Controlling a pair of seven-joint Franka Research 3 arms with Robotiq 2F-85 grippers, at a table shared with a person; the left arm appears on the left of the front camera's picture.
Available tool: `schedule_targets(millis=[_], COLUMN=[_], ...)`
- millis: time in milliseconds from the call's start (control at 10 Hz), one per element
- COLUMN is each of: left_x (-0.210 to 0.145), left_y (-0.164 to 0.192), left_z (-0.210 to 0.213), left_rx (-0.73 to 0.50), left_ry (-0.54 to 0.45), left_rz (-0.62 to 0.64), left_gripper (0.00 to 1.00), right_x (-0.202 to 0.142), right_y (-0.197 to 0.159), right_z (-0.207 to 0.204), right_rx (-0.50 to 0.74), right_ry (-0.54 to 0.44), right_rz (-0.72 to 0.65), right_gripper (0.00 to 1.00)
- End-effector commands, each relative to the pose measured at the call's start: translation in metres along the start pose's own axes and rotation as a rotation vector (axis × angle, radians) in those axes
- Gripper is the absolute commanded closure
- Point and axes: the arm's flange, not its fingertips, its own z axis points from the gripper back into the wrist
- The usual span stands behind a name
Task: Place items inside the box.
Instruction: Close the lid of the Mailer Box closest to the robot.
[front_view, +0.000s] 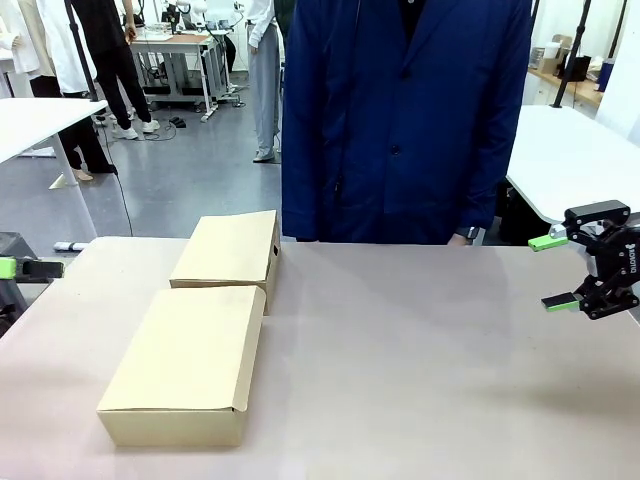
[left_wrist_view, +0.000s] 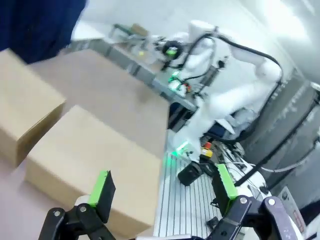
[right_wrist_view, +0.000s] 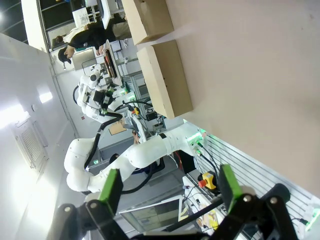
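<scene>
The box (front_view: 185, 365) lies shut on the bench (front_view: 420, 370) at the robot's left, with a smaller cardboard box (front_view: 230, 250) touching its far end. The right gripper (front_view: 555, 271) hangs at the bench's right edge, jaws apart and empty. The left gripper (left_wrist_view: 162, 187) also stands apart, empty, beside the box. A person in a blue coat (front_view: 400, 120) stands at the far side.

The tan table (front_view: 420, 360) bears two closed cardboard boxes, larger box (front_view: 185, 365) nearer, smaller box (front_view: 230, 250) behind.
</scene>
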Motion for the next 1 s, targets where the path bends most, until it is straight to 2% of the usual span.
schedule_targets(millis=[0,100,200,300,400,900], left_x=[0.007,-0.001,-0.006,-0.014,-0.011,-0.011], left_y=[0.027,0.044,0.06,0.078,0.049,0.049], left_z=[-0.001,0.001,0.003,0.004,0.001,0.001], left_rx=[0.082,0.032,-0.012,-0.008,0.063,0.063], left_ry=[0.025,0.072,0.051,0.047,0.057,0.057], left_rz=[0.159,0.281,0.385,0.377,0.276,0.276], left_gripper=[0.0,0.0,0.0,0.0,0.0,0.0], right_x=[-0.001,-0.001,-0.001,-0.001,-0.001,-0.001], right_y=[0.004,0.004,0.004,0.004,0.004,0.004], right_z=[-0.001,-0.001,-0.001,-0.001,-0.001,-0.001], right_rx=[0.024,0.024,0.024,0.024,0.024,0.024], right_ry=[-0.001,-0.001,-0.001,-0.001,-0.001,-0.001], right_rz=[-0.018,-0.018,-0.018,-0.018,-0.018,-0.018], right_gripper=[0.0,0.0,0.0,0.0,0.0,0.0])
